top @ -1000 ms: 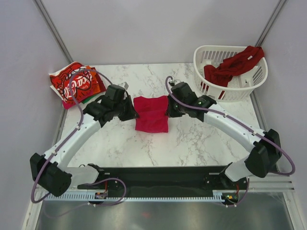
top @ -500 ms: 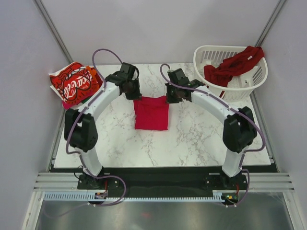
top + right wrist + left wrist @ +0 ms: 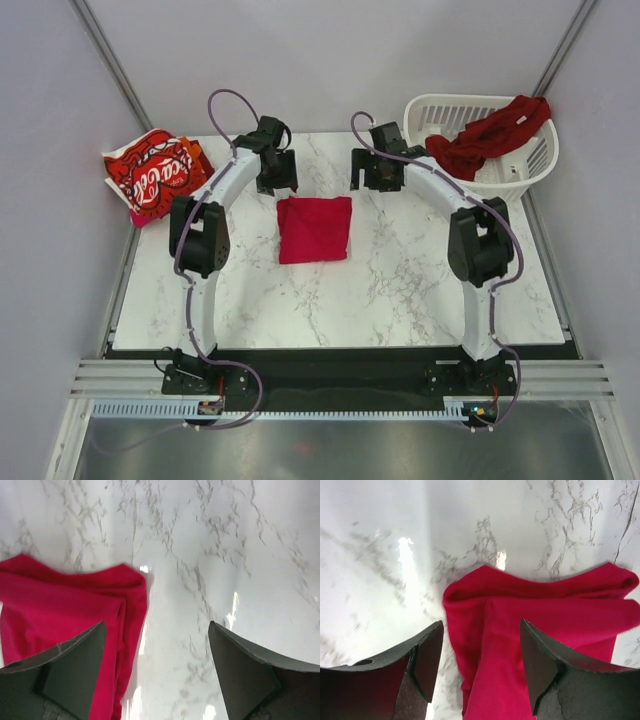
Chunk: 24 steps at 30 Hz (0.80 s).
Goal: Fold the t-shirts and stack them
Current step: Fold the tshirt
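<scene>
Folded bright red t-shirt flat on marble table — both jaws wide open, empty

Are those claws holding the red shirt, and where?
Nothing is held: the left gripper and right gripper stand open above the folded red t-shirt's far edge.

arms: white links, black joints | cables: purple | tool fingers: black, wedge-shaped

Bright, even overhead light, shadows faint, top view sharp; both wrist views carry white glare streaks on the glossy counter, near jaws dark and slightly out of focus.
</scene>
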Motion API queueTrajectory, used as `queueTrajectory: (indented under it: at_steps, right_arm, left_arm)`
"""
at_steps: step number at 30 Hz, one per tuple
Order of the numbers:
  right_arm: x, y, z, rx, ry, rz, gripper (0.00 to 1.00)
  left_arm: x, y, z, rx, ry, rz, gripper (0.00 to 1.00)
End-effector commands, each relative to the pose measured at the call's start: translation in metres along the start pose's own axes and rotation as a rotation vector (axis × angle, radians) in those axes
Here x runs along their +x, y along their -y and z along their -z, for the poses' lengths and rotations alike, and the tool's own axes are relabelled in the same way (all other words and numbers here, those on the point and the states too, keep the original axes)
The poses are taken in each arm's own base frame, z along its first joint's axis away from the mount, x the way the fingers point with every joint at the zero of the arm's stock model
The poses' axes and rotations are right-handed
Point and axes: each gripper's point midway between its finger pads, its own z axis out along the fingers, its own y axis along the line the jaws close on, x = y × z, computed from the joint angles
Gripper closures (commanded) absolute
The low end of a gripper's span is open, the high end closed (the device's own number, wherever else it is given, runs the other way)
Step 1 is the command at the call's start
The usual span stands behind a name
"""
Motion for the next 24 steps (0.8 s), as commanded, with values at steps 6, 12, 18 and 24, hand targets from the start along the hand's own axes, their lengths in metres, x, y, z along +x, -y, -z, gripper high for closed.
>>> queueTrajectory:
  at_steps: [6, 12, 18, 24]
  right_arm:
    - [0.027, -0.088, 0.134, -0.484, 0.119, -0.025, 0.31]
    - [0.093, -0.124, 0.11, -0.678, -0.012, -0.015, 0.72]
    - [0.131, -0.117, 0.06, -0.66, -0.124, -0.028, 0.82]
    - [0.158, -0.101, 0.035, -0.625, -0.187, -0.012, 0.81]
  left_arm:
    - [-0.007, 0.012, 0.115, 0.095, 0.197, 0.023, 0.45]
    - [0.023, 0.064, 0.091, 0.382, 0.085, -0.024, 0.54]
    - [0.032, 0.091, 0.05, 0.475, 0.001, -0.028, 0.58]
    - [0.034, 0.094, 0.005, 0.472, -0.054, -0.001, 0.59]
